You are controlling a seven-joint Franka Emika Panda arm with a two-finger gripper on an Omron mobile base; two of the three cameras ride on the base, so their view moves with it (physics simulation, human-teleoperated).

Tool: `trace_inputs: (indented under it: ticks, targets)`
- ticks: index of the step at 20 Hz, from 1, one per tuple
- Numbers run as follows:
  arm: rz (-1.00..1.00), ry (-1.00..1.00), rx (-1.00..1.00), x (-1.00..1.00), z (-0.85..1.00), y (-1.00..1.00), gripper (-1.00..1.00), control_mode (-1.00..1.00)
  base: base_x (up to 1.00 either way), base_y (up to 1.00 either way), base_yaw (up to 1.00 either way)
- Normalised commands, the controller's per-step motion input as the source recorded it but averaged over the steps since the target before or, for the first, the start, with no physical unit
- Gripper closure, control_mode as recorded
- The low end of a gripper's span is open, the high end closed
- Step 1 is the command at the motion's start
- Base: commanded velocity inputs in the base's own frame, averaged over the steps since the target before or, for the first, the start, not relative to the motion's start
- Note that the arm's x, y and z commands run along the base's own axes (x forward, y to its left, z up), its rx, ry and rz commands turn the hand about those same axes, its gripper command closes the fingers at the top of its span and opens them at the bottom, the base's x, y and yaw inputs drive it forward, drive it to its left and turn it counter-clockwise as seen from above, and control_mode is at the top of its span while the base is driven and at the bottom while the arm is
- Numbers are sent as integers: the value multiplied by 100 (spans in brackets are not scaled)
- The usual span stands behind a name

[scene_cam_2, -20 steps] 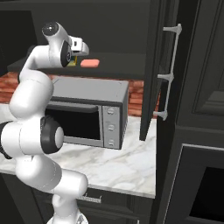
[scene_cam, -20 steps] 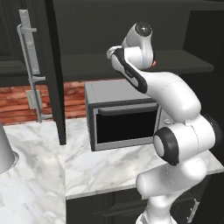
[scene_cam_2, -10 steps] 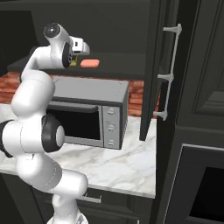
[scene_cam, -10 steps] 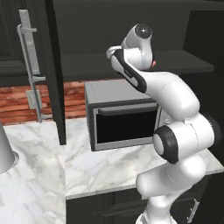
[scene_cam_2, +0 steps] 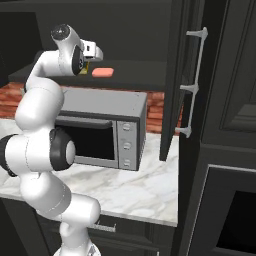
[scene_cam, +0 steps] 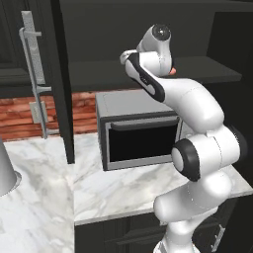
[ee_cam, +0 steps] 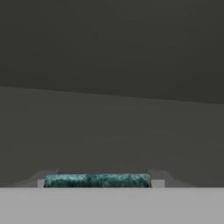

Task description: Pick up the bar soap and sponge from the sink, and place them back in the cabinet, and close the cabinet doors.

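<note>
**Pincer** (ee_cam: 99, 178): two pale grey tips, set partway apart and closed on the sponge (ee_cam: 98, 180). The sponge shows as a rough, speckled dark-green scrub strip spanning the gap. It is held inside the cabinet, low over the dark shelf (ee_cam: 109, 131).

**Change over the last second:** slight. The hand has edged a little further over the shelf with its grip the same. Judged: the sponge is about ready to be set down.

**Bar soap** (scene_cam_2: 102, 72): a smooth salmon-pink rounded slab. It is unmoved, lying flat on the shelf just beside the hand, so its part looks done.

**Cabinet doors** (scene_cam_2: 175, 75): black panelled, matt, with long silver bar handles (scene_cam_2: 192, 85). Both stand open, not yet closed.

**Microwave** (scene_cam_2: 100, 125): a grey metal box with a glass front, below the shelf.

**Tabletop** (scene_cam_2: 135, 195): white veined marble.
</note>
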Motion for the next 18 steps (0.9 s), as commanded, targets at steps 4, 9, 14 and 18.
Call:
trace_inputs:
  ticks: [4, 9, 14, 18]
  targets:
    - [0, -2, 0, 0, -7, 0, -100, -100, 0, 0, 0]
    - [0, -9, 0, 0, -17, 0, -100, -100, 0, 0, 0]
    - [0, -13, 0, -6, -33, 0, -100, -100, 0, 0, 0]
    - [0, -13, 0, -11, -24, 0, -100, -100, 0, 0, 0]
